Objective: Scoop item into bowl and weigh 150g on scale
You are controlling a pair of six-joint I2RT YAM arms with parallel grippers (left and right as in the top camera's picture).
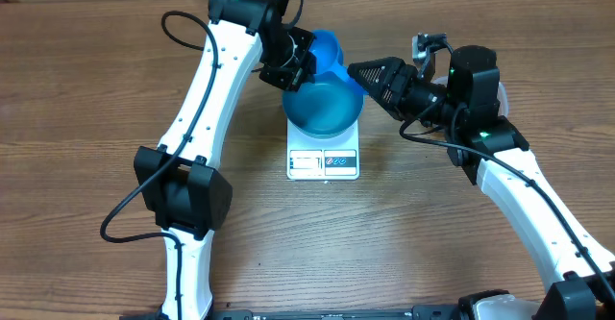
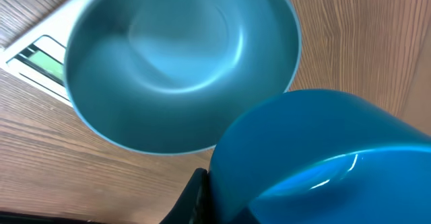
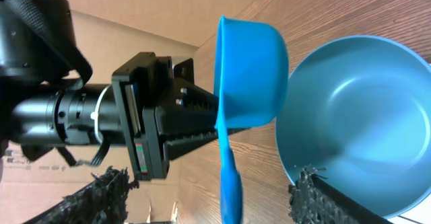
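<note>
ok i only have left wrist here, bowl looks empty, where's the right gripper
Observer: Right gripper is at the bowl's right rim, jaws open, holding nothing.
Operator: what's it sitting on
Observer: The scale, all covered but its front display strip.
Operator: and the thing i'm holding?
Observer: Left gripper clamps the scoop tipped on its side, by the bowl's far rim.

The left hand is clamped tight, arm reaching forward; the right hand, jaws apart, points toward it.
</note>
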